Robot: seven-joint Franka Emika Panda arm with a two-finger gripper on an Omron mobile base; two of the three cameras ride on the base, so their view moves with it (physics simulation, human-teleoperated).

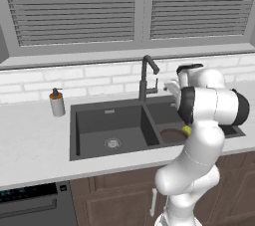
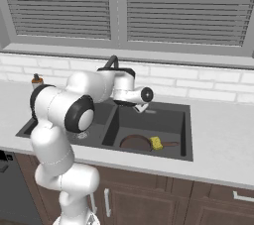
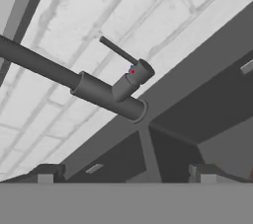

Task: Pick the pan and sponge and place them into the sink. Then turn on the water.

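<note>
Gripper [image 3: 126, 174] open, facing faucet [image 3: 106, 92], above sink [image 3: 217, 119]

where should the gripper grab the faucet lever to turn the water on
Take the thin lever near its free end, jaws either side of the rod. It sticks out sideways from the faucet body, bare all round, so the open gripper can likely come straight ahead from the sink side.

Grey counter [image 1: 30, 145], soap bottle [image 1: 57, 103], sink [image 1: 99, 120]
</note>
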